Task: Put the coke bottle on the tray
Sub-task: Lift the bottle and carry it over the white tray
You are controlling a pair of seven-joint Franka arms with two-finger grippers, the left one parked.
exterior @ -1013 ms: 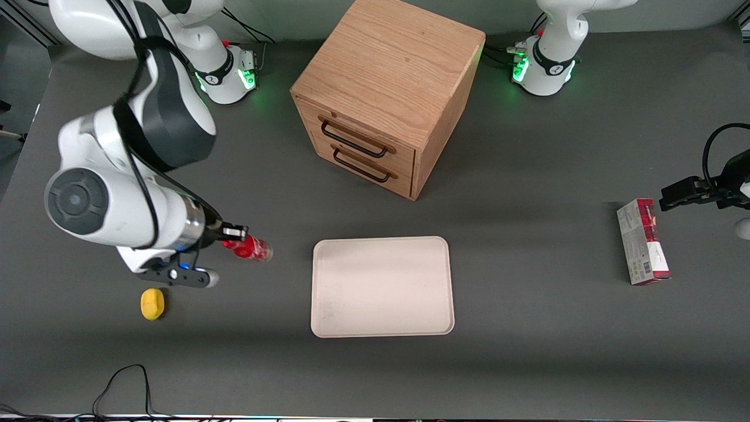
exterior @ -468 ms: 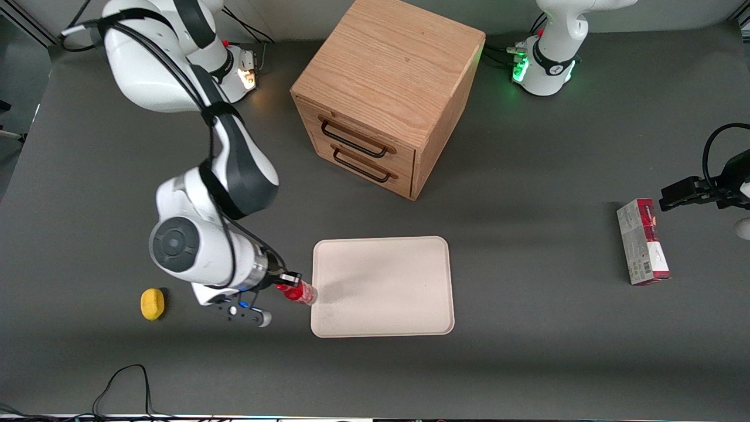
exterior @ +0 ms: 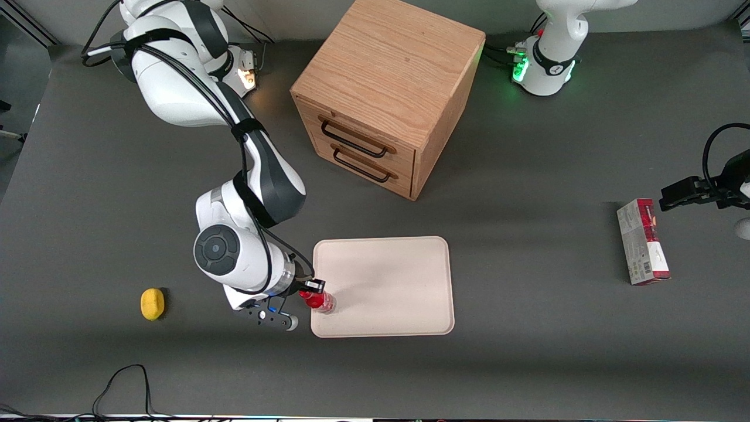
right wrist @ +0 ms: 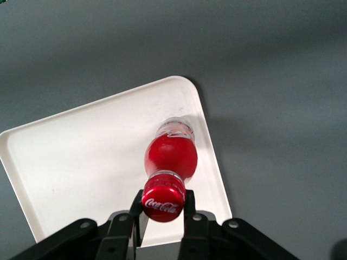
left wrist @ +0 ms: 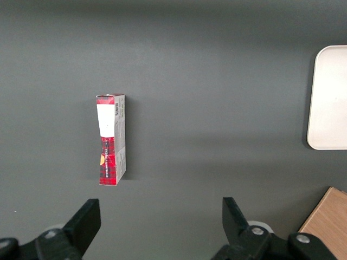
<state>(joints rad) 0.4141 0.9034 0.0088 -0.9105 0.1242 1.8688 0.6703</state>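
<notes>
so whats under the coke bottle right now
The tray lies under the coke bottle, near its corner nearest the working arm. The tool is shut on the cap. Whether the base touches the tray is hidden by the bottle.

You're looking at a dark grey matte worktop (exterior: 527, 351), evenly lit, with soft shadow bands crossing it. Your landmark is the wooden drawer cabinet (exterior: 384, 94), set askew, both dark-handled drawers shut. Farther from the front camera than the cabinet, a pale wall strip (exterior: 281, 17) meets the worktop's edge. Green glow spills onto the worktop beside the cabinet.
</notes>
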